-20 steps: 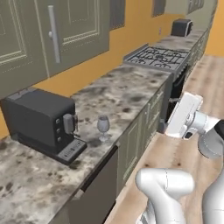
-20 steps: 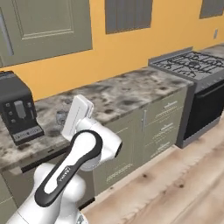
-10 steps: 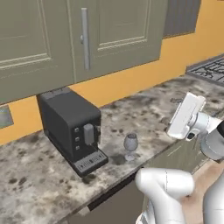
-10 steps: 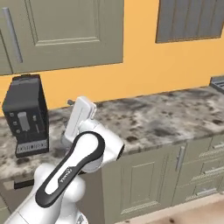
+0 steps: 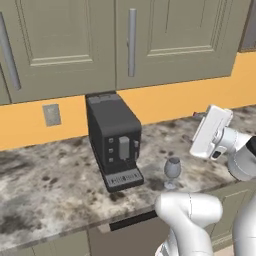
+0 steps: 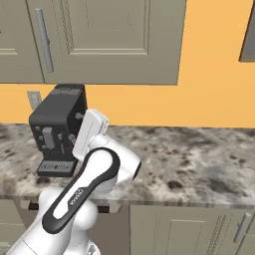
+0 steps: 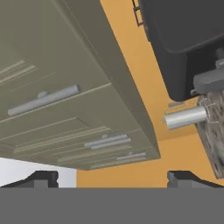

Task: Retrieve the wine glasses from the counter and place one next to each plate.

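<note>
Long speckled grey-brown stone counter (image 5: pixel 50 185) running left to right, over olive-grey cabinet fronts (image 6: pixel 184 229). Orange wall (image 6: pixel 209 84) behind, with matching olive-grey upper cabinets (image 5: pixel 165 35) carrying vertical bar handles. Pale wall outlet (image 5: pixel 51 114) set in the orange strip, left of the coffee machine. Black boxy coffee machine (image 5: pixel 114 140) standing toward the far side of the counter, drip tray facing the near edge.

One wine glass (image 5: pixel 172 172) upright on the counter, just right of the coffee machine's tray and near the front edge; apart from the machine, not touched by anything. In the hand view, it can't be made out.

White arm rising from low in front of the counter, elbow bulking in the foreground; forearm bent up and back so the flat white hand sits raised above counter level, to the right of the glass and well apart from it. Gripper (image 7: pixel 111 177) seen as two dark tips at the far left and far right of the hand view: jaws spread wide, nothing between them.
</note>
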